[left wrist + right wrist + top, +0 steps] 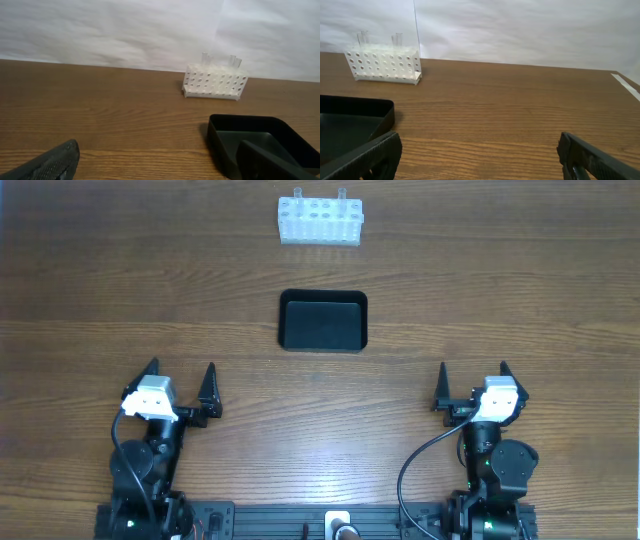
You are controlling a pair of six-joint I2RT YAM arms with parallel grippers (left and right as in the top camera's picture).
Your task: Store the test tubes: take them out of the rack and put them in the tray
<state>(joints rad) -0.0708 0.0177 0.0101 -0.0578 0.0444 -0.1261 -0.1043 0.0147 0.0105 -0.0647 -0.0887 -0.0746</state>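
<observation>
Black tray [323,321] lies at bench [120,280] centre, white rack [320,222] by the far edge. Left gripper [181,366] and right gripper [473,367]: fingers spread.

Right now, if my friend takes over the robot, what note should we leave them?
Left gripper: open, holding nothing, near its base.
Right gripper: the same.
Test tubes stand in the white rack at the far side of the table; the black tray lies between the rack and the grippers.
Done: nothing yet, no tube in the tray.
Left: move every tube from rack to tray.
</observation>
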